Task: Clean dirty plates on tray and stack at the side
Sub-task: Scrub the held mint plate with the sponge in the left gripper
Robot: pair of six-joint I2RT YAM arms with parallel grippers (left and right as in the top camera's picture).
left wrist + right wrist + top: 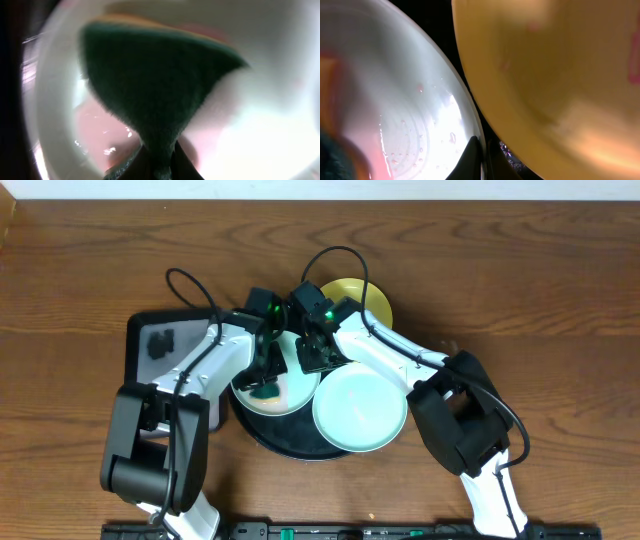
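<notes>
Wooden tabletop (560, 300) carries large round black tray (280, 448), centre.
On tray: clean-looking pale mint-green plastic plate (360, 412) front right. Soiled pale plate (290, 392) left, pink residue on it. Pale yellow plate (372, 295) at far edge.
Green scouring sponge (155, 80) pressed on soiled pale plate.
Left gripper (157, 165): jaws clenched on sponge.
Right gripper (481, 157): jaws look pinched on soiled plate's rim.
Step, my read: scrubbing. Hold rim pinch firm so plate can't spin. Sweep sponge across pink patch, light down-pressure. Stay clear of yellow plate.

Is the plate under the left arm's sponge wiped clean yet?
No, the left wrist view shows a pink smear on the plate beside the green sponge.
</notes>
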